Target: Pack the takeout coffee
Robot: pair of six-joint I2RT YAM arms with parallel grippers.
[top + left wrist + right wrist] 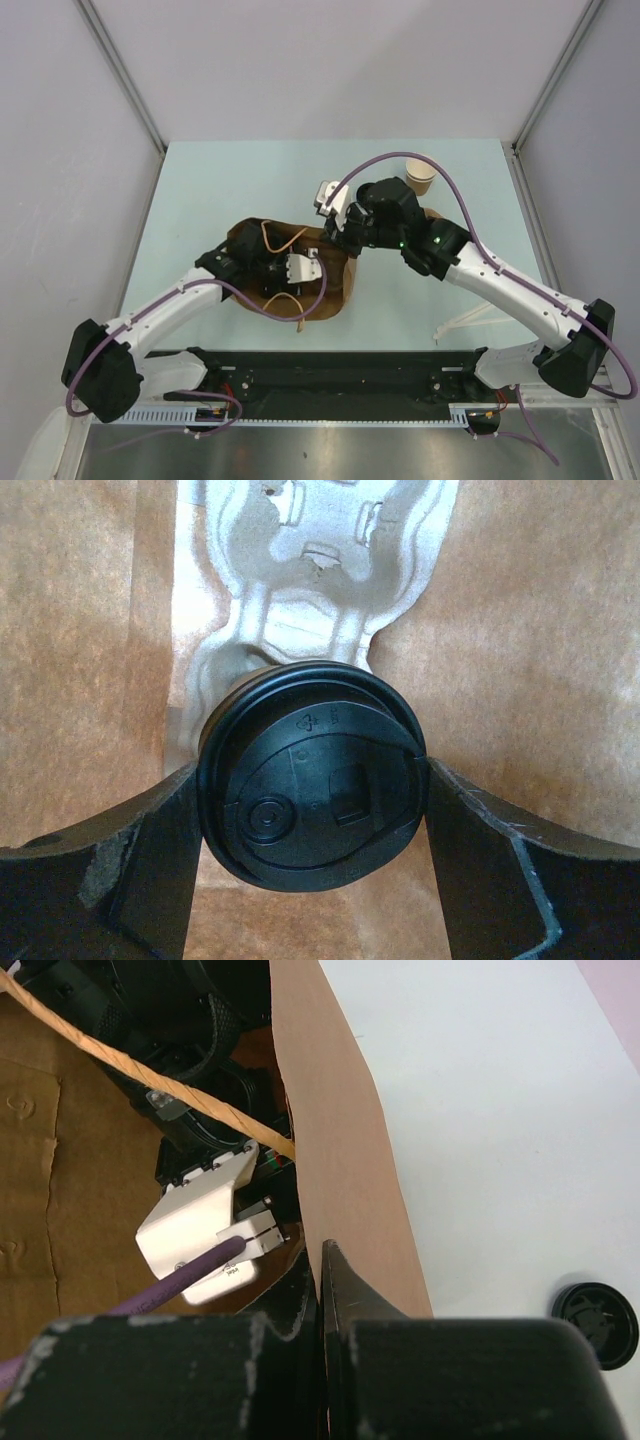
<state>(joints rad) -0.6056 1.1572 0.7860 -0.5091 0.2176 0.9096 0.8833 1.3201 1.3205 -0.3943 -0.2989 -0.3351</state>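
Surface: pale teal counter [250, 180] inside grey partition walls. A brown paper bag [338, 295] stands upright in the middle, mouth facing up.

Right gripper [322, 1270]: jaws closed flat, with the edge of the bag wall running down between them. Judged to be pinching the bag mouth open.

Left gripper [312, 780]: reached inside the bag, spread wide, one finger touching each side of a round black lid [300, 800]. What the lid caps is hidden beneath it. The pulp tray [300, 590] lies just ahead of this gripper on the bag floor.

Takeout coffee [420, 178]: outside the bag, at the far edge of the counter. It stands beyond the right gripper and to its outer side, partly masked by the right arm. It is well apart from the left gripper, with the bag between them.

Attitude: upright, open mouth up, no lid, long axis vertical.

Finding: the right arm is clearly the nearer. Both grippers are occupied, so one would have to let go before reaching for the cup. A side approach across the vertical axis looks suitable.

A loose lid [595, 1325] lies on the counter to the right of the right gripper
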